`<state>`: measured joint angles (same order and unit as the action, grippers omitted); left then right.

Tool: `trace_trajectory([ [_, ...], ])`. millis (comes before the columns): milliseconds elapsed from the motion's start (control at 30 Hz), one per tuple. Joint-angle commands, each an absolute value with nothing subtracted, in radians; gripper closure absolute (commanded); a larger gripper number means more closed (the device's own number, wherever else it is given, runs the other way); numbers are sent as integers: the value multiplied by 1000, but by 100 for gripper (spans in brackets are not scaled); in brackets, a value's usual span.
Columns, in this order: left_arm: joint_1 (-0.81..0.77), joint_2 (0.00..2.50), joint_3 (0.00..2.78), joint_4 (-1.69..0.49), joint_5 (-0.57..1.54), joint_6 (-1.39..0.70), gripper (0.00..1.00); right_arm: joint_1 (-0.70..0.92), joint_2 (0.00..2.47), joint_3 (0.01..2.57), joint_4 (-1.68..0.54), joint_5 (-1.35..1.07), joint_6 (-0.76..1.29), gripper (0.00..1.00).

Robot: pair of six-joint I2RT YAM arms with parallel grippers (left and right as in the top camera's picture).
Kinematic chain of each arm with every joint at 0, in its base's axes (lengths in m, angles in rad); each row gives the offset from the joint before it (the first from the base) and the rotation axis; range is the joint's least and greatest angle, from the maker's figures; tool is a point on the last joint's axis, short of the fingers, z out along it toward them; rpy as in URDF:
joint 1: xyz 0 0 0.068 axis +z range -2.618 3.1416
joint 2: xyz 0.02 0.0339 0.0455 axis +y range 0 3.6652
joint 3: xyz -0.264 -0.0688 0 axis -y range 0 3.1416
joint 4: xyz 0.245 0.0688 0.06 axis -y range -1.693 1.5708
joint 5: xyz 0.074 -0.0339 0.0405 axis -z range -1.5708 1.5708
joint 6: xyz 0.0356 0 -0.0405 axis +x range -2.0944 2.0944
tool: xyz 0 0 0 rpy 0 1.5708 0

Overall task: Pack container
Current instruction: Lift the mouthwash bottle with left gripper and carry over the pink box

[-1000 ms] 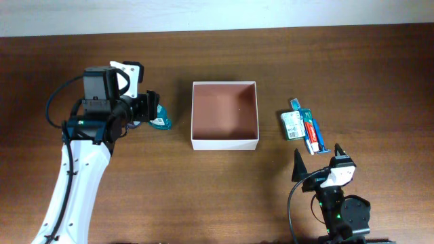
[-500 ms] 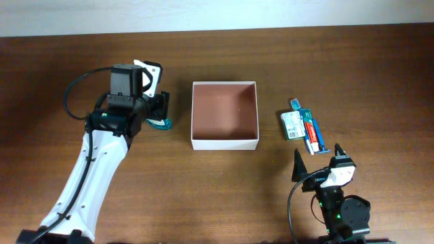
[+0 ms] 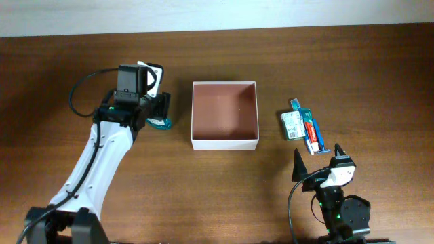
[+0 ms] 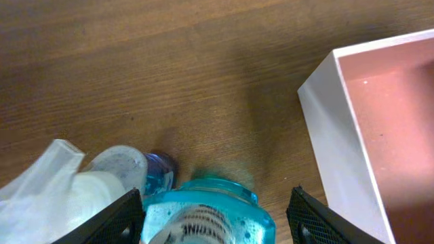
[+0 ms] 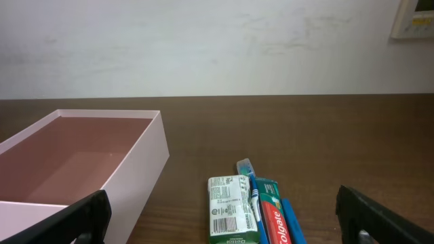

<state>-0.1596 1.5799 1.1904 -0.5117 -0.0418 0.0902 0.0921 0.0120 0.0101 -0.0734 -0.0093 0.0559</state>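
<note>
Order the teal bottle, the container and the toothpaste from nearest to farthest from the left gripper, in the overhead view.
1. teal bottle, between the left gripper fingers.
2. container, at the table's middle.
3. toothpaste, beyond the container, on the right side.

It looks like a robotics lab or test room, not a home. A bare dark wooden table (image 3: pixel 352 61) stands against a plain whitish wall (image 5: pixel 203 47) with a small control panel (image 5: pixel 415 17), and a white robot arm (image 3: pixel 91 169) and a black robot arm (image 3: pixel 337 210) trail cables.
</note>
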Motion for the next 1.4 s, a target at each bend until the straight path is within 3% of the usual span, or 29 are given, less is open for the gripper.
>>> trace_trajectory([
  [0, -152, 1601, 1213, -508, -48, 91, 32, 83, 9, 6, -78, -18, 64, 1],
  [367, -151, 1601, 1213, -508, -49, 90, 46, 83, 9, 6, -78, -18, 64, 1],
  [467, -151, 1600, 1213, -508, -49, 90, 59, 83, 9, 6, -78, -18, 64, 1],
  [767, -152, 1599, 1214, -498, -49, 91, 70, 83, 9, 6, -78, -18, 64, 1],
  [1133, -155, 1518, 1254, -477, -45, 88, 70, 83, 9, 6, -78, -18, 64, 1],
  [1367, -157, 1394, 1279, -436, 10, -38, 70, 83, 9, 6, -78, -18, 64, 1],
])
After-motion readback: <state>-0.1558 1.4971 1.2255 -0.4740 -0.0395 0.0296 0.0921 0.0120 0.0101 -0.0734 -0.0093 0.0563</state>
